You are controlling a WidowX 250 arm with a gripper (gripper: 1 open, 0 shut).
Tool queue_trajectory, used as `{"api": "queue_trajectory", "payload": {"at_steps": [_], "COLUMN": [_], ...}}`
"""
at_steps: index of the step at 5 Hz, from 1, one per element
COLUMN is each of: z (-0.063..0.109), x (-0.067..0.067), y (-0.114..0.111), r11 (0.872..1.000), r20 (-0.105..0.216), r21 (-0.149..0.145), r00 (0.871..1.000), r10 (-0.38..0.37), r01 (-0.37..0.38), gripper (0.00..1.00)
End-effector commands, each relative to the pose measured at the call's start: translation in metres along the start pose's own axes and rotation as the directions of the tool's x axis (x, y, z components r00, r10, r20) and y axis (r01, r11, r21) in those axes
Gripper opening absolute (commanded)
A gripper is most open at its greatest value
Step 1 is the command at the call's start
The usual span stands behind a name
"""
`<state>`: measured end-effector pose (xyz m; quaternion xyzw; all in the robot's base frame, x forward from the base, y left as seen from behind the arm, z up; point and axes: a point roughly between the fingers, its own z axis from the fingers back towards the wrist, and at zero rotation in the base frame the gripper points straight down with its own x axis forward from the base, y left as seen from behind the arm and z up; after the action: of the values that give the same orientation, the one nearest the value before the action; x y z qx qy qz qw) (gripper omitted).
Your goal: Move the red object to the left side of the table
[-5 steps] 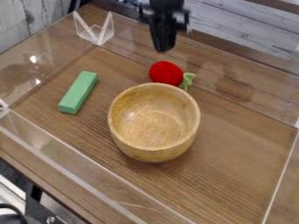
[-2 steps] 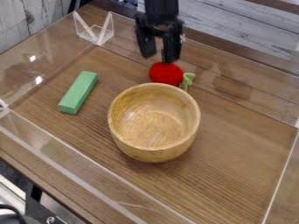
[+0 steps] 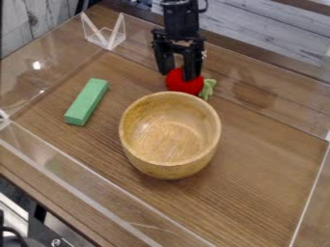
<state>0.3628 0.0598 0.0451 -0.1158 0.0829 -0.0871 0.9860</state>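
Observation:
The red object (image 3: 186, 83) is a small round red toy fruit with a light-green leafy bit on its right, lying on the table (image 3: 271, 145) just behind the wooden bowl. My gripper (image 3: 179, 69) hangs pointing down right over it, open, with one black finger on each side of the fruit's upper part. The fingers hide the top of the fruit. I cannot tell whether the pads touch it.
A wooden bowl (image 3: 169, 134) stands in the middle, close in front of the fruit. A flat green block (image 3: 88, 101) lies to the left. Low clear acrylic walls (image 3: 52, 164) edge the tabletop, and a clear folded piece (image 3: 103, 32) stands at the back left.
The gripper was shut and higher up behind the fruit; it has opened and come down so its fingers now straddle the fruit. Fruit, bowl and block have not moved.

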Motion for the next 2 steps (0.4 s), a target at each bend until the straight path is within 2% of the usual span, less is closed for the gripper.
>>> {"api": "queue_trajectory", "payload": {"at_steps": [1,2], "z": [0.0269,0.0341], "x": [0.0083,0.0029], "y": [0.0037,0.0072], "r11": [0.999,0.999], "r20": [0.054,0.069], "r21": [0.032,0.029], "r00": [0.998,0.997], "r10": [-0.019,-0.034], "r01": [0.017,0.032], "gripper": [0.0,0.0]}}
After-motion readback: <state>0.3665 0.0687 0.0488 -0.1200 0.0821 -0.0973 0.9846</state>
